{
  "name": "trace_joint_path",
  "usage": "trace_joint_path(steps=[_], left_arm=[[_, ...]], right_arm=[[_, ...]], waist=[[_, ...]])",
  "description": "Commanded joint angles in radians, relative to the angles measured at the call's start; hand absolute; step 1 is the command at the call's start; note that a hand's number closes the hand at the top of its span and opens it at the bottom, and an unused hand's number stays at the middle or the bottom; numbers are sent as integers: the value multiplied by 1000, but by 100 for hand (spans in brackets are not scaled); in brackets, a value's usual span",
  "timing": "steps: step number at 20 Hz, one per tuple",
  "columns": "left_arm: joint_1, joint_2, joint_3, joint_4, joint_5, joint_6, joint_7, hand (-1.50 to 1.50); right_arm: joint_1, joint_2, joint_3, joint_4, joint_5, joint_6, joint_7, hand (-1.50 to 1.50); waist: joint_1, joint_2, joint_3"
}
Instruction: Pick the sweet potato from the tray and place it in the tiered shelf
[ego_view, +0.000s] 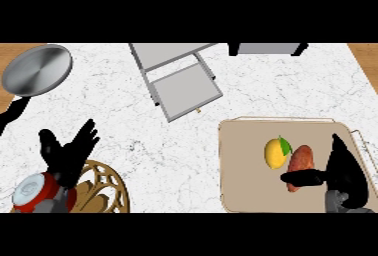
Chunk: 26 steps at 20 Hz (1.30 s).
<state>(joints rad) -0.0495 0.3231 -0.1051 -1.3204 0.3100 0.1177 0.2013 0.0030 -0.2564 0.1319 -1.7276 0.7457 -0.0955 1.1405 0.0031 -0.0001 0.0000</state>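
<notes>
At 4 o'clock on the white marble counter (111, 120) sits a beige rectangular tray (244, 190) with rounded corners and thin wire-like handles on its edges. Sweet potato (301, 159) lies on it, right of centre: reddish-brown, matte, oblong, long axis running roughly 12 to 6. Just beside it at 9 o'clock, a yellow lemon (275, 153), oval, with a small green leaf on its upper right; whether the two touch, can't tell.

Right hand (341, 170), black, comes in from 5 o'clock over the tray's right side. Thumb crosses the lower end of the sweet potato, fingers stand along its right flank pointing toward 12. Looks like a part-closed wrap around the sweet potato, which is on the tray surface, not lifted as far as I can see.

Left hand (68, 150) at 8 o'clock, black, fingers straight and spread, pointing toward 1 o'clock, holding nothing. Its wrist shows a red and grey ring. Under it, a round golden trivet (107, 187) with openwork scroll pattern.

Tiered shelf (177, 75) at 12 o'clock: grey metal, flat rectangular levels, thin frame rails, tilted off the counter's axis. Nothing on the visible levels.

At 10 o'clock, a round brushed-steel pan (37, 70), dark handle running toward 7. At 1 o'clock, a grey box with dark ends (267, 48), cut by the edge. Wood surfaces at both top corners.
</notes>
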Motion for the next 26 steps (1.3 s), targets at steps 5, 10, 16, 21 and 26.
trace_joint_path(steps=[5,10,16,21,26], left_arm=[[37,-45,-14,-17,-49,25,12,0],[35,-35,35,-50,-36,-14,72,0],[28,-39,63,-69,-68,-23,97,0],[-10,-74,60,40,-75,-33,17,0],[44,-47,59,-118,-81,-26,105,0]], right_arm=[[-25,74,-2,74,135,-3,101,-150],[-46,94,-86,104,107,-1,6,-150],[19,147,-86,209,166,-123,-144,-150],[-45,65,-34,343,48,150,-252,150],[-96,150,-52,329,81,7,-249,150]], waist=[[0,0,0],[-1,-1,0],[-3,-1,0],[4,6,0],[8,-1,1]])
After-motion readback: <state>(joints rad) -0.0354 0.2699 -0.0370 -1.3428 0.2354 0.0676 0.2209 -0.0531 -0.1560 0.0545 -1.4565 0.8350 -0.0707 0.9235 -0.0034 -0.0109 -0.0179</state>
